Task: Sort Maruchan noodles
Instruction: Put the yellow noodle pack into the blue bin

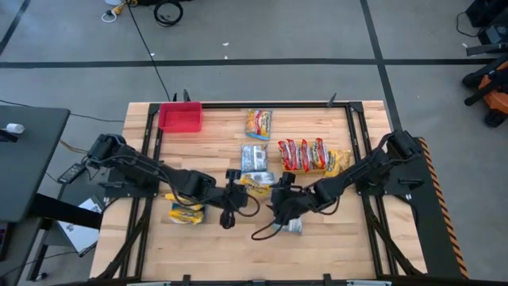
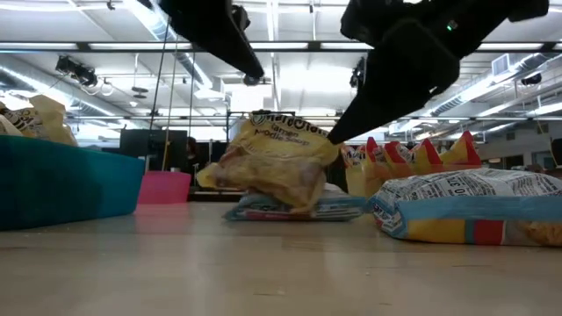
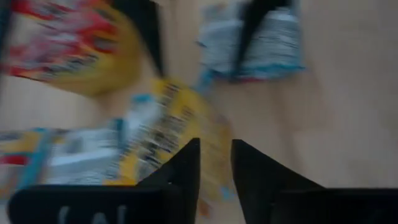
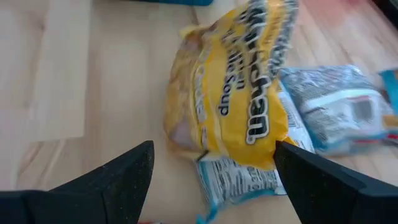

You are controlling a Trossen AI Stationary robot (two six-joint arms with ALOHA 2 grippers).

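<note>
A yellow Maruchan packet [image 1: 254,184] [image 2: 272,162] [image 4: 242,93] stands tilted at the table's middle. Its lower edge rests on a silver-blue packet [image 2: 290,209] [image 4: 236,180]. My right gripper [image 1: 279,202] [image 4: 214,149] is wide open, with a finger on either side of the yellow packet. My left gripper [image 1: 232,195] [image 3: 216,155] hovers just left of the packet with a narrow gap between its fingers; the yellow packet [image 3: 168,134] shows below them, and I cannot tell whether they touch it. Other silver-blue packets [image 1: 255,157], red ones [image 1: 305,155] and a yellow-orange one [image 1: 258,123] lie farther back. My right gripper is open around the yellow packet, coming slanting down from the table's right. One finger [image 4: 298,168] meets the packet's right end [image 4: 273,146] [image 2: 334,140]. The packet stands tilted, with its lower edge on the silver-blue packet.
A blue bin [image 1: 185,213] [image 2: 61,184] holding yellow packets sits near the left front. A red bin [image 1: 180,117] [image 2: 164,187] stands at the far left. Another silver-blue packet [image 1: 290,226] [image 2: 474,206] lies near the right gripper. Bare wood [image 1: 333,246] shows along the near edge.
</note>
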